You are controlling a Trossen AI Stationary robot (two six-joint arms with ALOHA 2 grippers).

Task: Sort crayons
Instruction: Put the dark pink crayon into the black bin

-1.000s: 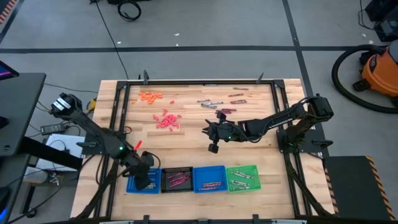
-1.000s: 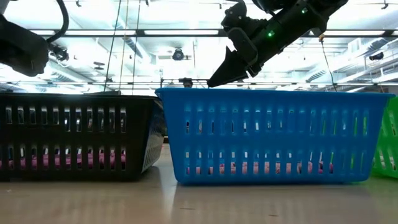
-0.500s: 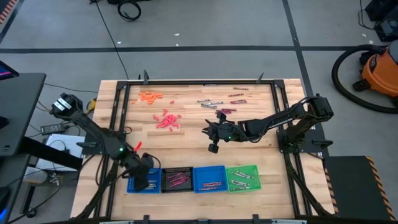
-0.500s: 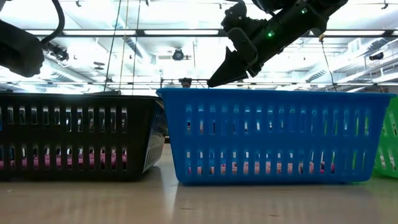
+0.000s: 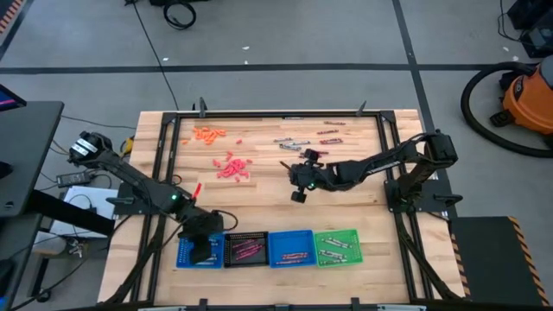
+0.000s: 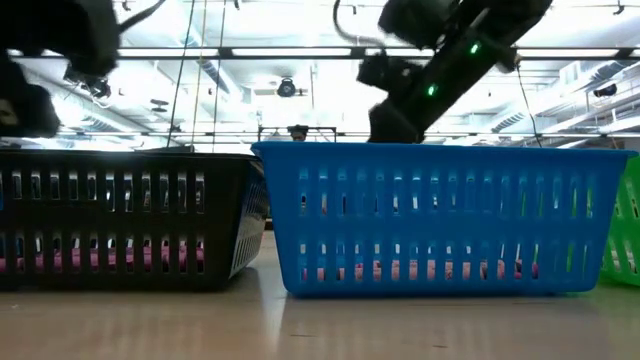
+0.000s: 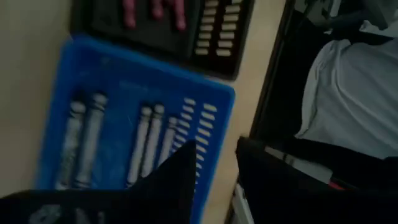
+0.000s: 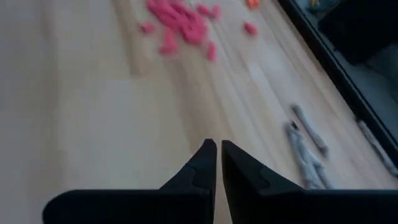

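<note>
We see the right gripper (image 8: 216,151), fingers nearly together and empty, hovering mid-table, loose thin grey crayons (image 8: 303,151) lying just ahead beside it, lengthwise along its reach, while the left gripper (image 7: 214,162), parted, hangs over the far blue tray (image 7: 124,81).

Left hand (image 5: 204,251) now opened above blue tray (image 5: 185,256); right hand (image 5: 298,180) shifted back.

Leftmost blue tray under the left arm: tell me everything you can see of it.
The leftmost blue tray is a square plastic basket with slotted walls, at the left end of the row of four, touching the black tray beside it. It sits flat on the wooden table. Several grey crayons lie side by side inside. The left gripper hangs over it.
</note>
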